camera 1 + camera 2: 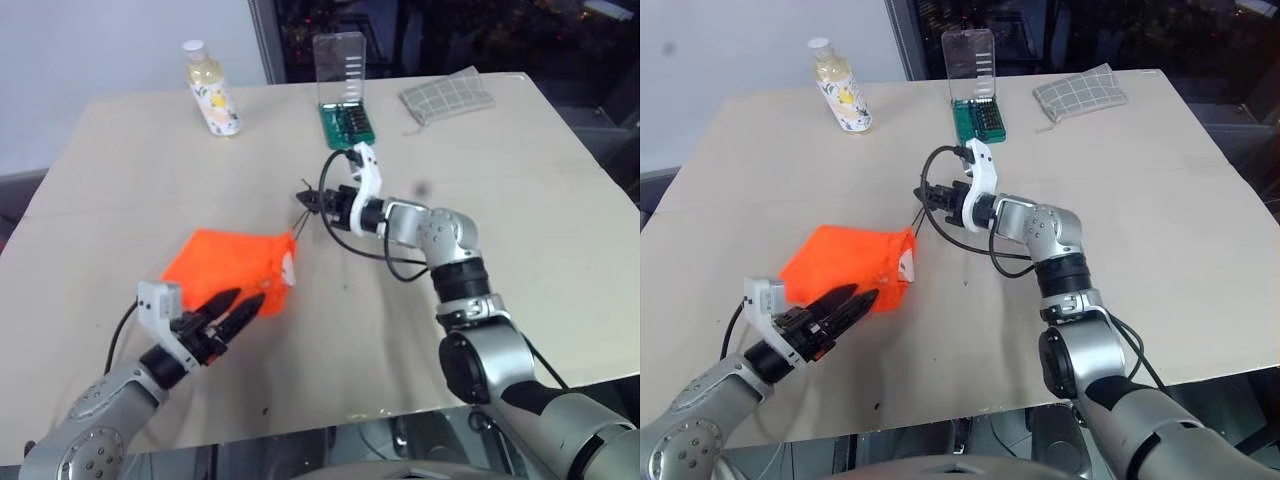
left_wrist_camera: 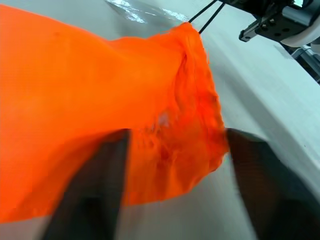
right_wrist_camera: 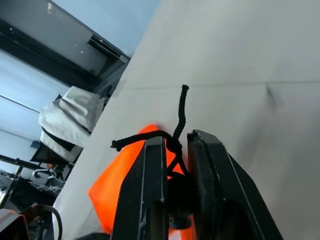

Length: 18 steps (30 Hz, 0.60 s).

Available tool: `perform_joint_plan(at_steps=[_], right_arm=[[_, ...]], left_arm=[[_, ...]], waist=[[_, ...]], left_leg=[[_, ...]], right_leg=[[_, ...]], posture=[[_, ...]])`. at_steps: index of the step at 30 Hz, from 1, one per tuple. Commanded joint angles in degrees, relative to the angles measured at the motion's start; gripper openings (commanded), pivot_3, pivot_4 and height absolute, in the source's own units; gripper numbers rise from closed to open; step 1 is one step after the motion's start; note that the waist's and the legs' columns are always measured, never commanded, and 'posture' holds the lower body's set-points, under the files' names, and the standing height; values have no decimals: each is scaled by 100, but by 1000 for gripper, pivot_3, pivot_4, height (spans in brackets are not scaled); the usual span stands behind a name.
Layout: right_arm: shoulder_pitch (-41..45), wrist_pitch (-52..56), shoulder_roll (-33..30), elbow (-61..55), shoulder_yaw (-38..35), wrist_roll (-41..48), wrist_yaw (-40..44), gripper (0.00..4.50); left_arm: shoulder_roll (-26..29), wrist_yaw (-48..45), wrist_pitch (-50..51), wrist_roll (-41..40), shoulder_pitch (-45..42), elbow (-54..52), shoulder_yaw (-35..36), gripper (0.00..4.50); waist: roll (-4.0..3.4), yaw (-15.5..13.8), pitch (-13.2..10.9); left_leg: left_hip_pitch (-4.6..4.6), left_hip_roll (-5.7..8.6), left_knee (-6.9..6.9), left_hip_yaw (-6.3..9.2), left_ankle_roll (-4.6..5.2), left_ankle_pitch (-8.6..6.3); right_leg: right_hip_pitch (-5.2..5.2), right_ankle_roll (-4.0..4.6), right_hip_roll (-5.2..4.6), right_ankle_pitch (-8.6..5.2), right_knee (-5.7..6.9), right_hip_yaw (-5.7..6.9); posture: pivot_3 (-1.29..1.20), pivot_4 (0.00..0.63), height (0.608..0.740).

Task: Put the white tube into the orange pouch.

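While orange pouch (image 1: pixel 232 268) lay on table (image 1: pixel 520 190), right gripper (image 1: pixel 309 201) pinched pouch's black drawstring (image 3: pixel 178 131), cord taut. Left gripper (image 1: pixel 243 306) hung beside pouch's near edge, fingers (image 2: pixel 95 195) spread, holding nothing. White patch at pouch mouth; white tube not clearly discernible.
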State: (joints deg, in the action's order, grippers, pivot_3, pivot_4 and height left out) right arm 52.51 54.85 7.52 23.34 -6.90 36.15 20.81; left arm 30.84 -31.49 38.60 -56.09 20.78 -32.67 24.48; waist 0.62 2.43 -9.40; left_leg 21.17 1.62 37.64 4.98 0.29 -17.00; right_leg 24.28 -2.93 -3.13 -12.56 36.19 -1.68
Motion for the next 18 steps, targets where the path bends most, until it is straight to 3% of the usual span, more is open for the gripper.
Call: perform_joint_plan(at_steps=[1,4,8,18], right_arm=[[-241,3,527,-436,138,191,-25,104],[-304,-76,461,-620,345,150,29,104],[-272,-258,443,-1098,560,199,95,104],[1452,-172,-19,-1141,-764,1263,-643,104]], left_arm=[[290,-244,114,-988,-42,-480,475,3600],[523,-319,167,-1436,-89,-576,634,3600],[697,16,14,-1151,-646,-479,511,3600],[471,471,-132,-747,-1759,-12,-27,3600]], waist=[[1,-3,0],[-1,3,0],[-3,-6,-2],[0,9,-3]], left_leg=[[0,-1,0,2,0,0],[-2,-5,0,2,0,0],[-4,0,0,-1,-1,1],[15,10,-1,-9,-7,5]], right_leg=[[0,0,1,0,0,2],[0,0,3,0,4,2],[0,0,8,0,4,0],[34,0,13,0,21,-5]], posture=[[0,150,740],[0,150,740],[0,150,740],[0,150,740]])
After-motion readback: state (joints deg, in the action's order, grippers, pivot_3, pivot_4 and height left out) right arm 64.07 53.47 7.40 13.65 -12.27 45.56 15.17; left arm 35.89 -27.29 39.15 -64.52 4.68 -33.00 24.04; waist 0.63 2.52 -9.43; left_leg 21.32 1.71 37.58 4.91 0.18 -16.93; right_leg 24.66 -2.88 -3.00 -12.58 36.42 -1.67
